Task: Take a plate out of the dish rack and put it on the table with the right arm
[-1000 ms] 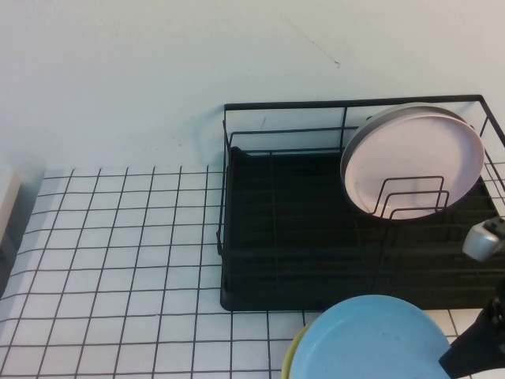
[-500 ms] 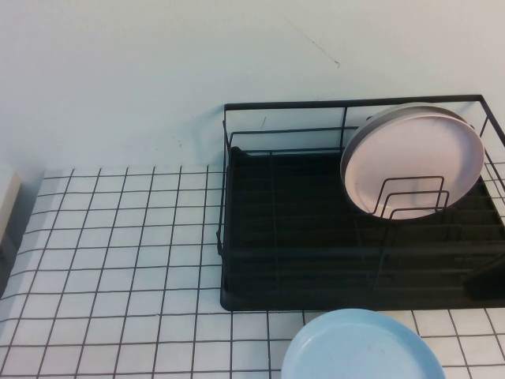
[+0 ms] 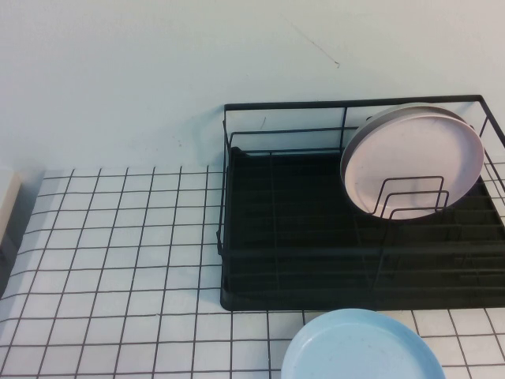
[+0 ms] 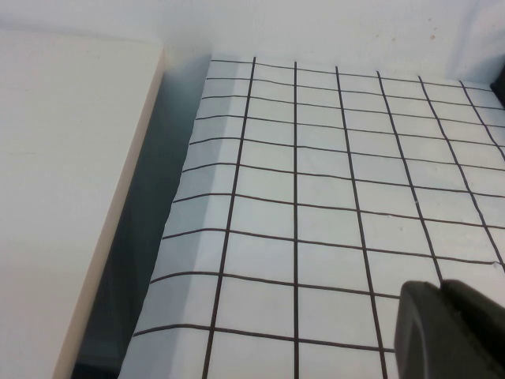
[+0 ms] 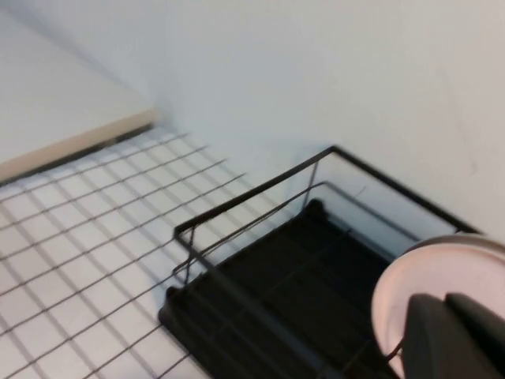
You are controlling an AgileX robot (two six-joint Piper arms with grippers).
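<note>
The light blue plate [image 3: 363, 347] lies flat on the white gridded table [image 3: 118, 253], just in front of the black wire dish rack [image 3: 224, 197], cut off by the high view's lower edge. Neither arm shows in the high view. My right gripper [image 5: 446, 304] hovers above the dish rack [image 5: 260, 300], fingers pressed together and shut on nothing, far from the blue plate. My left gripper [image 4: 440, 290] is shut over the table [image 4: 316, 197] on the left side, holding nothing.
A pale pink plate [image 3: 410, 162] stands upright in the rack's far right corner, behind a wire loop, and shows in the right wrist view as pink plate [image 5: 442, 268]. A cream block [image 3: 6, 197] borders the table's left edge.
The right gripper stood at the high view's right edge a second ago; it has since withdrawn out of that view and shut. The blue plate has settled lower, toward the front edge.
</note>
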